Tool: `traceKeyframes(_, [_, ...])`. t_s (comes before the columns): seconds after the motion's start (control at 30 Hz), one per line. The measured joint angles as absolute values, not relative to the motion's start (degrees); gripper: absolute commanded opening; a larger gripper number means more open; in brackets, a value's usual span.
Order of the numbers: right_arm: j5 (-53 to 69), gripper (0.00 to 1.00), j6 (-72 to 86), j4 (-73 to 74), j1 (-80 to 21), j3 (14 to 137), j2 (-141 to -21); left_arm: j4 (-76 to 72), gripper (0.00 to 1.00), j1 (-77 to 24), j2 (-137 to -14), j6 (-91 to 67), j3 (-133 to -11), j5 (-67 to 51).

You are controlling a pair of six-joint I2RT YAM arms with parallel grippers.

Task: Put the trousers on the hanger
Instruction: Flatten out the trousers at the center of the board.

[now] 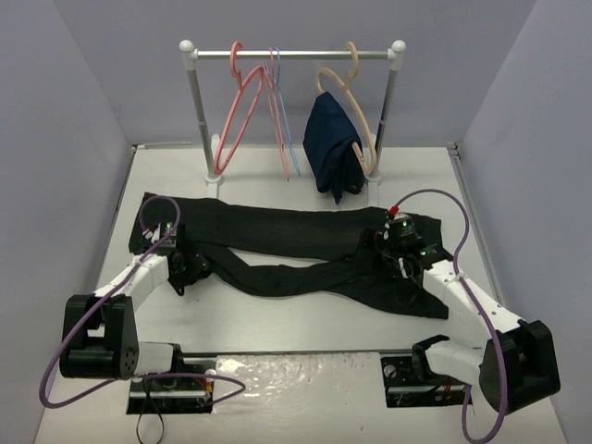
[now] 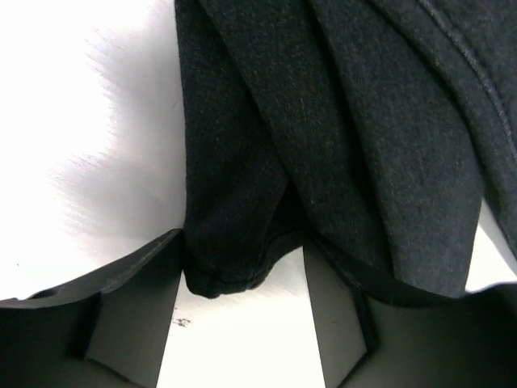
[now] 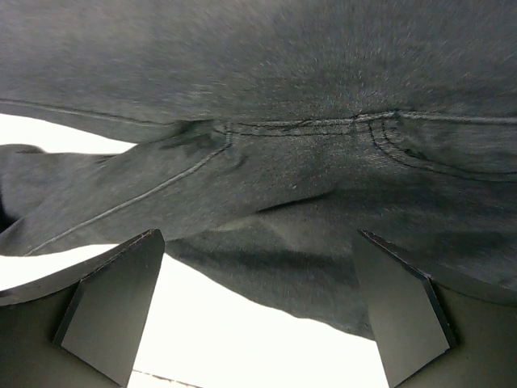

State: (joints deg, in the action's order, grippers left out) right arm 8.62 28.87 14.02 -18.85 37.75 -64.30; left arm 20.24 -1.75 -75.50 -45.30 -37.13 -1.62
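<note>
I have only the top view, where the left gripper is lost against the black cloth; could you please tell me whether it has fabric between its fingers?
Observer: Yes, a leg hem of the trousers fills the gap between the left gripper's fingers; whether it is pinched I cannot tell.
Operator: Thanks, and the right gripper?
Observer: Wide open, a stitched seam ahead of it, nothing pinched; white table shows between its fingers.
</note>
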Motion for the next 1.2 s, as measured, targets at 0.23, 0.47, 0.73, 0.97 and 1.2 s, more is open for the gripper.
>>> traceKeyframes(0.23, [9.5, 1.00, 34.0, 7.1, -18.9, 31.7, -71.4, 19.5, 0.00, -1.8, -77.2, -44.9, -37.7, 0.3])
traceKeyframes(0.47, [8.5, 1.00, 38.4, 2.9, -17.8, 31.0, -73.0, 26.4, 0.00, -1.9, -74.6, -40.4, -42.3, 3.2])
traceKeyframes(0.73, [9.7, 1.00, 39.2, 2.4, -4.9, 31.5, -73.3, 39.2, 0.00, -1.5, -64.5, -28.5, -58.9, 17.6])
traceKeyframes(0.97, [4.3, 1.00, 35.8, 10.7, -1.1, 35.5, -70.8, 44.2, 0.60, 2.6, -60.4, -21.5, -60.6, 30.2])
traceKeyframes(1.2, [-0.6, 1.00, 31.6, 15.0, -7.7, 43.5, -65.0, 45.8, 0.85, 3.1, -58.6, -21.7, -57.1, 33.3])
